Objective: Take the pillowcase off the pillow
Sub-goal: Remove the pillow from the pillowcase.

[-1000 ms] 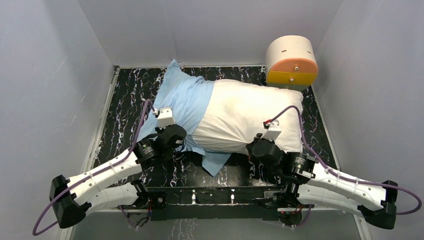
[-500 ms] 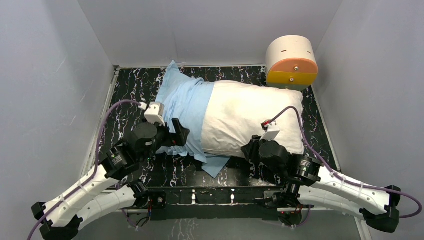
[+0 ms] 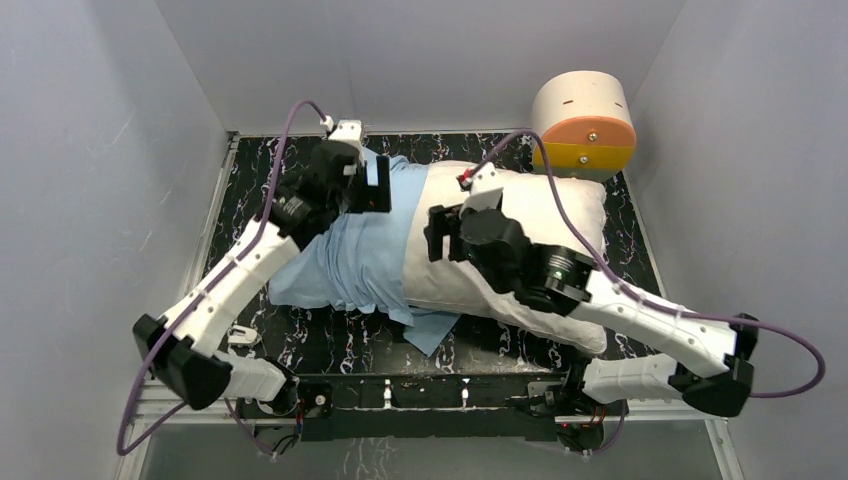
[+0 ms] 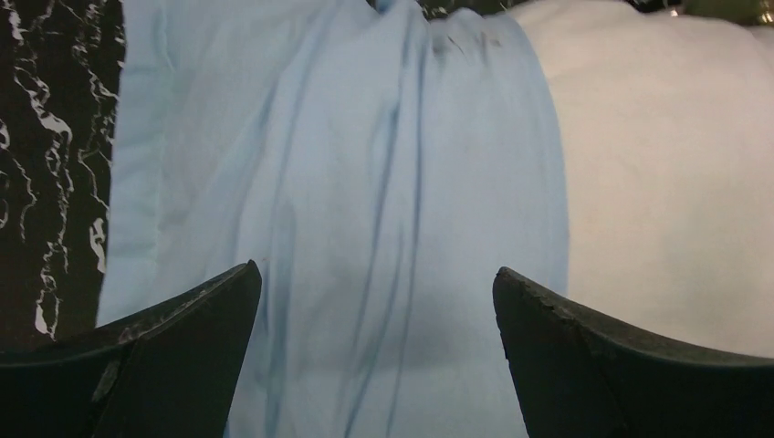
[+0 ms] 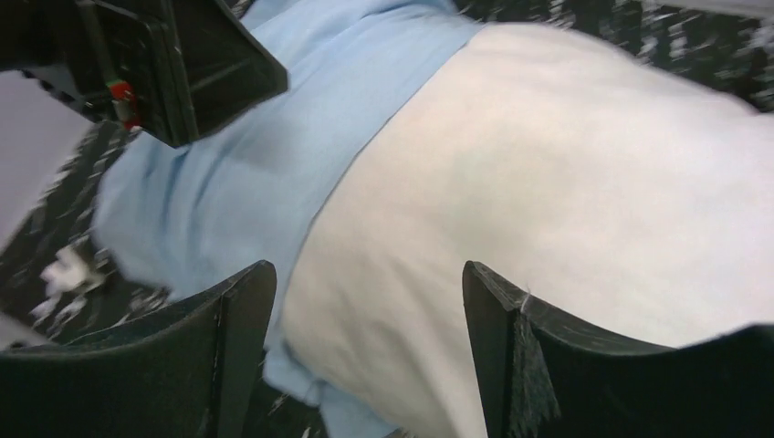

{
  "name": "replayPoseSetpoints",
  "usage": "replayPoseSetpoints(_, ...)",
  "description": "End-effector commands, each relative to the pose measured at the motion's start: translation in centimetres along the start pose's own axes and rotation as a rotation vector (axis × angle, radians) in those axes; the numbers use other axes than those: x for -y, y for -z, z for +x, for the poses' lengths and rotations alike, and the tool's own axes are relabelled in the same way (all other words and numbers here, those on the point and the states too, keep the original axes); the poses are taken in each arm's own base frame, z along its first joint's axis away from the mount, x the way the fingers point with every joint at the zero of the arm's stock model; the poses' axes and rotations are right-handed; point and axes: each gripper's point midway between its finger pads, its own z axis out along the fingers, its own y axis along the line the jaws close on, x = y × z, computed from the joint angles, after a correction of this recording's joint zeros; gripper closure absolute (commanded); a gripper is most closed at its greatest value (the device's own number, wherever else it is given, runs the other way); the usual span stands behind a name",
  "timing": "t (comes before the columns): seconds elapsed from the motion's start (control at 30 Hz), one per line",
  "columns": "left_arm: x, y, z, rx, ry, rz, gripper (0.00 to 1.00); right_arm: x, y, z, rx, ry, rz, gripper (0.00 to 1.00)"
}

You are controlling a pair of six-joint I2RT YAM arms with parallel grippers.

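Observation:
The white pillow (image 3: 545, 215) lies across the black marbled table, its left end still inside the light blue pillowcase (image 3: 350, 255). My left gripper (image 3: 372, 187) hovers open over the far part of the pillowcase (image 4: 347, 182). In the left wrist view the left gripper (image 4: 374, 268) has only blue folds under it and nothing between its fingers. My right gripper (image 3: 440, 233) hangs open above the pillow (image 5: 566, 182), beside the pillowcase's open edge (image 5: 228, 192). In the right wrist view the right gripper (image 5: 370, 265) is empty.
A round cream-and-orange drum (image 3: 583, 122) stands at the back right, touching the pillow's far corner. Grey walls close in the table (image 3: 250, 190) on three sides. The right arm stretches diagonally over the pillow's near right part.
Both grippers have opened and left the near edge of the pillow and pillowcase. The left arm swung to the far left end. The right arm reached up over the pillow's middle.

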Motion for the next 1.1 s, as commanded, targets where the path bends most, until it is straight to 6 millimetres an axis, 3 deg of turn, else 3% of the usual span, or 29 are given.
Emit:
replayPoseSetpoints(0.0, -0.2, -1.8, -4.2, 0.004, -0.028, 0.069, 0.02, 5.7, -1.5, -1.9, -0.003, 0.247, 0.431, 0.16)
replayPoseSetpoints(0.13, 0.7, -4.7, -3.7, -0.090, -0.050, 0.160, 0.02, 7.2, -3.0, -1.6, 0.007, 0.187, 0.494, 0.14)
replayPoseSetpoints(0.2, 0.1, -6.1, -2.8, -0.145, -0.026, 0.149, 0.02, 7.9, -4.3, -0.2, -0.016, 0.070, 0.399, 0.14)
replayPoseSetpoints(0.3, 0.5, -7.7, -1.7, -0.188, 0.013, 0.221, 0.02, 9.0, -5.8, 5.1, -0.143, -0.068, 0.228, 0.14)
replayPoseSetpoints(0.4, 1.8, -8.6, -0.7, -0.257, 0.013, 0.302, 0.02, 10.7, -6.0, 10.9, -0.310, -0.190, 0.223, 0.19)
replayPoseSetpoints(0.5, 1.6, -9.4, 1.3, -0.342, -0.014, 0.302, 0.02, 12.2, -5.0, 16.2, -0.435, -0.247, 0.297, 0.30)
replayPoseSetpoints(0.6, 0.9, -9.6, 3.9, -0.495, -0.042, 0.276, 0.11, 14.4, -3.5, 18.8, -0.441, -0.333, 0.438, 0.49)
replayPoseSetpoints(0.63, 0.8, -9.5, 4.6, -0.537, -0.052, 0.276, 0.17, 14.7, -3.4, 18.9, -0.414, -0.338, 0.441, 0.53)
replayPoseSetpoints(0.7, 0.4, -9.3, 5.3, -0.558, -0.069, 0.268, 0.49, 15.5, -3.3, 19.1, -0.354, -0.353, 0.455, 0.64)
replayPoseSetpoints(0.83, -3.4, -9.6, 4.6, -0.466, -0.075, 0.061, 0.97, 16.9, -2.7, 17.1, -0.254, -0.354, 0.521, 0.79)
replayPoseSetpoints(0.93, -6.4, -9.1, 2.8, -0.397, -0.033, -0.049, 1.00, 18.2, -2.1, 16.0, -0.206, -0.341, 0.595, 0.87)
replayPoseSetpoints(1.07, -10.2, -8.4, 1.0, -0.337, 0.032, -0.138, 1.00, 18.8, -1.8, 15.8, -0.187, -0.347, 0.634, 0.90)
